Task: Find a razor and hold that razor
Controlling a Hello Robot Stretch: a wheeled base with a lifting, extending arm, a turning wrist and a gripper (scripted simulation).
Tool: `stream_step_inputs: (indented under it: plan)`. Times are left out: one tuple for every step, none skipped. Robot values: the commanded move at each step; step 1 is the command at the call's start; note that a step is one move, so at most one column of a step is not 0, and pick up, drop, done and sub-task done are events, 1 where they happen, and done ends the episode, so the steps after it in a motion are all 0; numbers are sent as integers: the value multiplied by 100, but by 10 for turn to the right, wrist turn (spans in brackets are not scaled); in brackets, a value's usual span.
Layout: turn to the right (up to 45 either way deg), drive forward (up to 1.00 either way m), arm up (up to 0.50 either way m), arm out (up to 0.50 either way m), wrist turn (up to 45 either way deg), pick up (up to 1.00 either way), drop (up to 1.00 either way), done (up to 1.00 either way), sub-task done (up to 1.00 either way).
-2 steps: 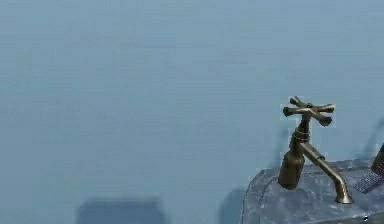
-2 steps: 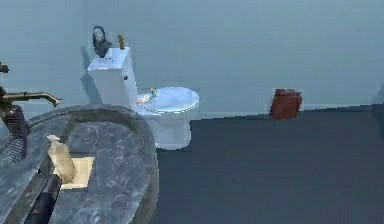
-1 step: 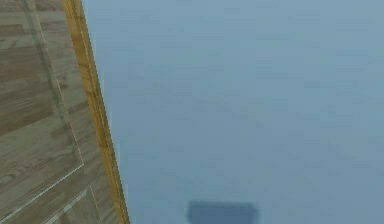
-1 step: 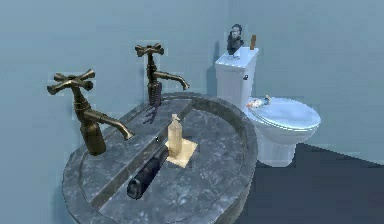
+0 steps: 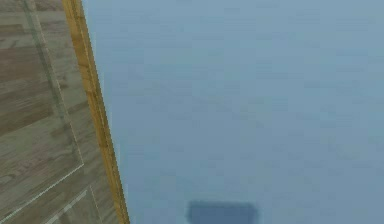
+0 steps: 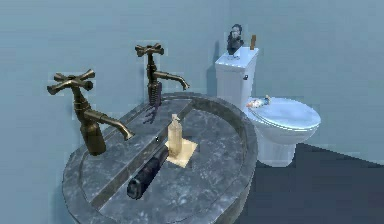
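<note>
Forward view, near to far: a wooden panelled door on the left. A yellowish door frame runs slantwise up the picture. Beyond it is a plain blue wall.

Arm side view, near to far:
- A round dark stone sink lies nearest, its rim reaching the bottom edge.
- A dark cylinder lies on its side in the basin, pointing slantwise toward the far rim.
- Just beyond it a small amber bottle stands upright on a tan pad. Pad and cylinder are close; contact cannot be told.
- A brass tap with a cross handle stands on the rim at the view's left, spout over the basin.
- A second brass tap stands farther back on the rim.
- A thin dark stick lies on the rim at the foot of the second tap.

Razor: the thin dark stick is the likeliest candidate by shape. It is too small to name with certainty.

Fingers: apart or together cannot be told from these views, nor how the stick lies relative to them.

- A white toilet stands past the sink on a dark floor, lid down, with a small pale thing at the back of the lid.
- On its tank stand a dark bust and a small brown thing.
</note>
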Motion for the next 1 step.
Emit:
stream_step_inputs:
  plan:
    - [0, 0, 38, 0, 0, 0, 0, 0, 0]
